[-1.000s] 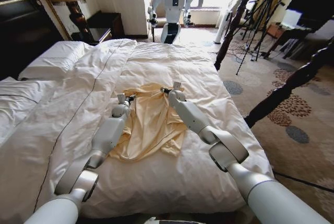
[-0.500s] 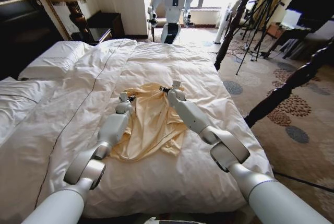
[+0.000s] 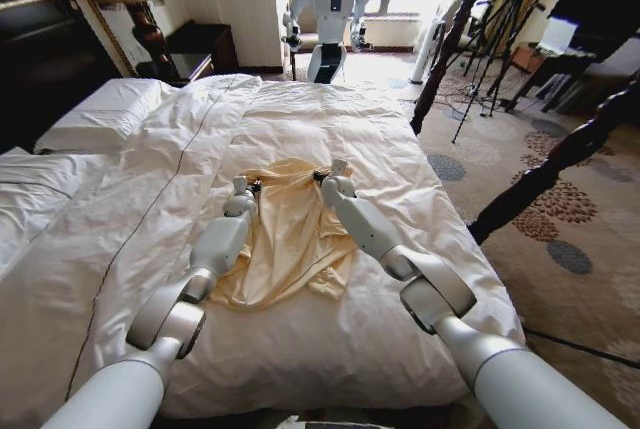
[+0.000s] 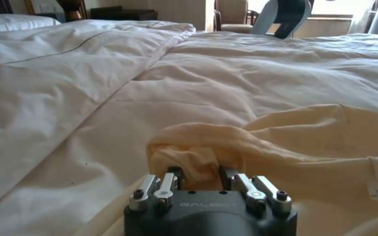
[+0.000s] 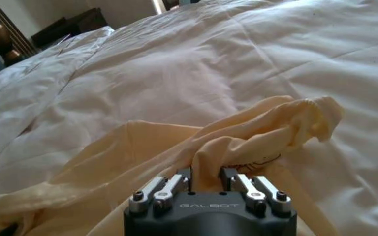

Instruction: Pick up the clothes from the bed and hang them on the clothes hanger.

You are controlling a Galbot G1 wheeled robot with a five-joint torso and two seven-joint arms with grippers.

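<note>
Both arms are stretched forward and low over the bed (image 3: 330, 114), elbows bent, wrists angled down to the top (image 3: 290, 234). The left claw (image 3: 243, 190) is clamped on a bunched fold at one shoulder of the top, the cloth gathered between its fingers (image 4: 175, 175). The right claw (image 3: 325, 176) is clamped on a raised ridge of cloth at the other shoulder, between its fingers (image 5: 226, 176). Behind both claws, toward the robot, the rest of the top is spread on the duvet (image 3: 150, 199).

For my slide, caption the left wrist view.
Left gripper shut on a bunched fold of the cream top, lying on the bed's white duvet.
</note>
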